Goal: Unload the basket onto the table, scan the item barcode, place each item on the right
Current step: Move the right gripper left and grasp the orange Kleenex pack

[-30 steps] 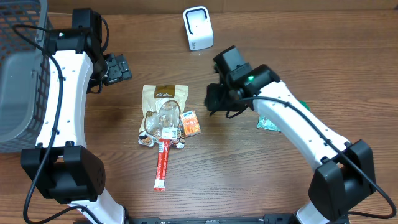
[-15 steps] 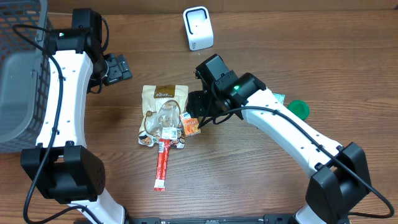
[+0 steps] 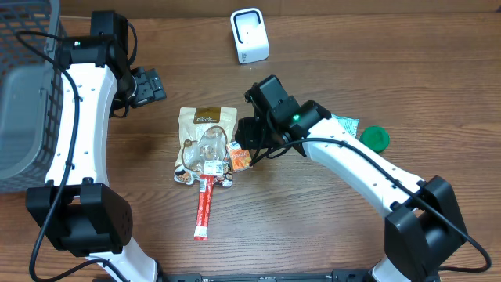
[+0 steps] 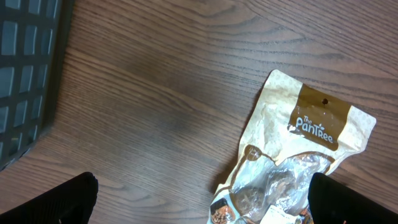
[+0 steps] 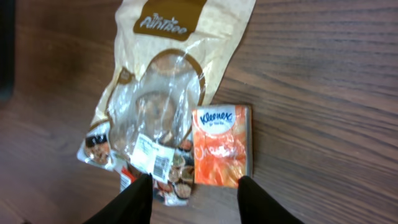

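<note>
A pile of items lies mid-table: a beige Pantree snack bag (image 3: 205, 137), an orange Kleenex pack (image 3: 239, 157) at its right edge and a red stick packet (image 3: 205, 207) below. The white scanner (image 3: 249, 36) stands at the back. My right gripper (image 3: 244, 146) hovers over the Kleenex pack (image 5: 220, 145), open, its fingers (image 5: 134, 200) straddling the pack's near end without closing on it. A white barcode label (image 5: 154, 160) shows on the bag (image 5: 163, 74). My left gripper (image 3: 147, 86) is wide open beyond the bag's (image 4: 298, 155) upper left, holding nothing.
A dark wire basket (image 3: 23, 86) fills the left edge and shows as a corner (image 4: 28, 74) in the left wrist view. A green round item (image 3: 374, 138) and a teal packet (image 3: 344, 125) lie to the right, behind my right arm.
My right gripper has swung left from mid-table to above the Kleenex pack, uncovering the green item. The left arm has not moved.
</note>
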